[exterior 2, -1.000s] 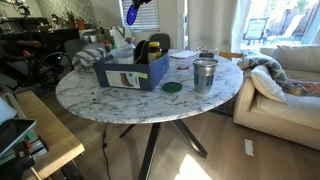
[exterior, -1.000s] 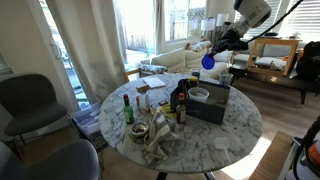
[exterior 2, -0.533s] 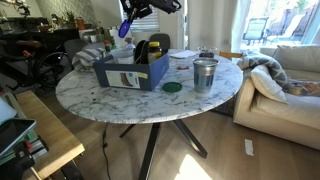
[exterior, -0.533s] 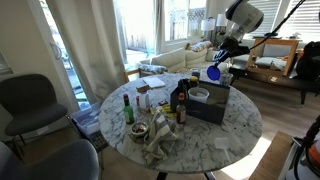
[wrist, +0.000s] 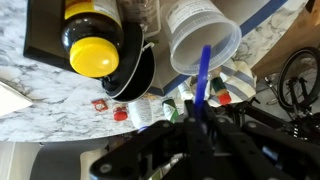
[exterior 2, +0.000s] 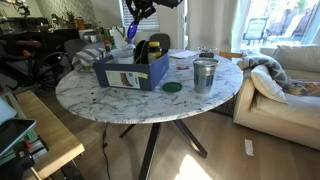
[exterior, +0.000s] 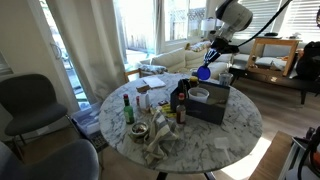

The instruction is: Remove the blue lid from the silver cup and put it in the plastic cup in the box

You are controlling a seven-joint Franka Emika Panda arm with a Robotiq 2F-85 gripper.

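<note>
My gripper [exterior: 210,58] hangs above the dark blue-grey box [exterior: 213,108] and is shut on the blue lid [exterior: 203,72]. In the wrist view the lid [wrist: 204,72] stands edge-on between the fingers, right over the mouth of the whitish plastic cup [wrist: 203,38]. The cup [exterior: 199,95] sits inside the box. In an exterior view my gripper [exterior 2: 136,14] holds the lid [exterior 2: 131,32] above the box [exterior 2: 130,72]. The silver cup [exterior 2: 205,73] stands uncovered on the marble table, apart from the box.
A yellow-capped bottle [wrist: 92,45] and a black bowl [wrist: 135,75] sit in the box beside the cup. Dark glass bottles [exterior: 180,103], a green bottle [exterior: 127,108] and a crumpled striped cloth towel [exterior: 160,140] stand on the table. A green disc [exterior 2: 172,87] lies by the silver cup.
My gripper has come down with the blue lid toward the box, ending over the plastic cup. The lid stays held.
</note>
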